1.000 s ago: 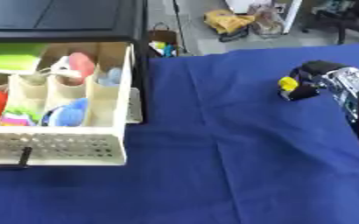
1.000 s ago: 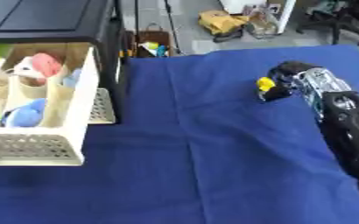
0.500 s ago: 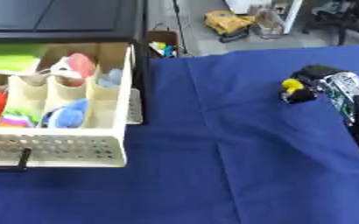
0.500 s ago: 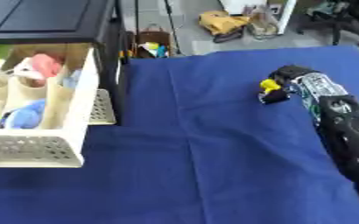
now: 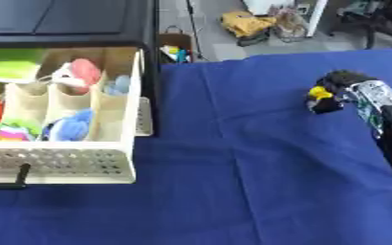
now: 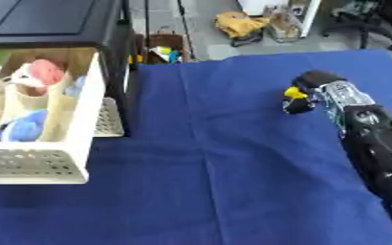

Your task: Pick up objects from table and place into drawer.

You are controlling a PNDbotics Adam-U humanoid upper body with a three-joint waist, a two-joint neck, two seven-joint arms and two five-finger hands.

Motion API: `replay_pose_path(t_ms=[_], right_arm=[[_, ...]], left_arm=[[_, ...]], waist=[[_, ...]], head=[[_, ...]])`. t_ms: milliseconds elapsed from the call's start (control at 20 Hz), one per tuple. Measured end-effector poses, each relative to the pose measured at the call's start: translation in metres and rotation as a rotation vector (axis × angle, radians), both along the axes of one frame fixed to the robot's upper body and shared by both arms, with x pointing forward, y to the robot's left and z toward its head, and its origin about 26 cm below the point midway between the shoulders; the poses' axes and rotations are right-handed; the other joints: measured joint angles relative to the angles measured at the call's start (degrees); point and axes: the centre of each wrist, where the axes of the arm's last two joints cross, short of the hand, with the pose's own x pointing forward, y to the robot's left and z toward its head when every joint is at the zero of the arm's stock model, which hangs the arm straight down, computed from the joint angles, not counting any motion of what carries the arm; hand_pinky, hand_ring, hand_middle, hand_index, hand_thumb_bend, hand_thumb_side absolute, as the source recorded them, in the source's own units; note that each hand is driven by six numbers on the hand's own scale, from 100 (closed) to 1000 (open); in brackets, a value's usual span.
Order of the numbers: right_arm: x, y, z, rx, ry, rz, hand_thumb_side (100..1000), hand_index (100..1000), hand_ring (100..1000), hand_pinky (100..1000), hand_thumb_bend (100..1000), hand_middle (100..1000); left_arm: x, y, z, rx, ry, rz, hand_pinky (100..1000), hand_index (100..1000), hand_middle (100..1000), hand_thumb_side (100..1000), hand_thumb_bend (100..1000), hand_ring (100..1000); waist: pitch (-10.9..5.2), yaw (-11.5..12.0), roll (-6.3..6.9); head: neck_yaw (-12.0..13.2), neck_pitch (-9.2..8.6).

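The right hand (image 6: 312,91), fingers curled round a small yellow object (image 6: 296,93), sits on the bench (image 6: 233,167); the open drawer (image 5: 82,165) lies toward nine o'clock.

Black right forearm (image 6: 383,143) with silver wrist section, black-fingered robot hand (image 6: 316,82).
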Motion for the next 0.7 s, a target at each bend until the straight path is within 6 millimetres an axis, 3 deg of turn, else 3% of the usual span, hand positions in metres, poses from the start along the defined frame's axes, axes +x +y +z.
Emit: replay_pose_path(t_ms=[400,700], right_arm=[[0.0,0.0,0.0,0.002,0.005,0.0,634,788,808,700,100,546],[0.0,0.0002,0.0005,0.007,0.01,0.005,546,725,773,672,100,503]], left_arm=[[0.0,0.0,0.0,0.0,0.0,0.0,507,818,721,1000,100,681],[0.0,0.0,0.0,-0.001,0.001,0.0,508,818,722,1000,100,682]], waist=[[0.0,-0.3,0.0],[-0.03,-0.5,-0.04]], head=[[-0.1,0.01],[-0.2,0.01]])
